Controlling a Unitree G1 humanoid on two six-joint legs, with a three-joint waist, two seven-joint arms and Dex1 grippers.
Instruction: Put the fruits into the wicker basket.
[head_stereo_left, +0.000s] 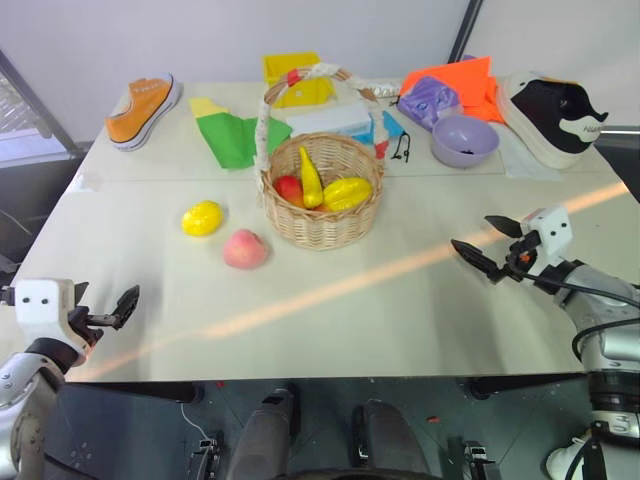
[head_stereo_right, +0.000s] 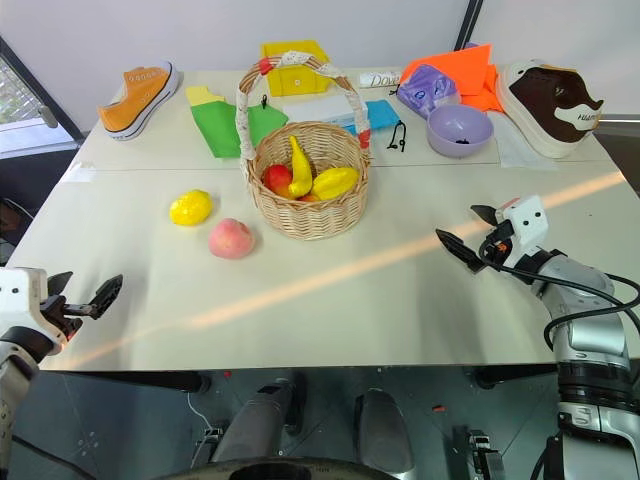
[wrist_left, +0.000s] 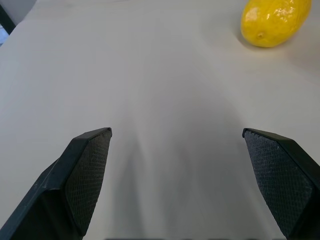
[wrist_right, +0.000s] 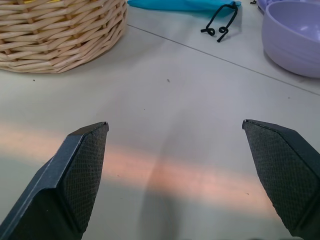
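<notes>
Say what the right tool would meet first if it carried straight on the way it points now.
Probably bare table first. The open right tool aims between the wicker basket and the lilac bowl, towards the black clip; depth is hard to judge.

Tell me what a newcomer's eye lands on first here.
The wicker basket at mid-table, with yellow and red fruits already inside. On the table to its left lie a yellow lemon and a pink peach. An orange sneaker sits at the far left corner.
</notes>
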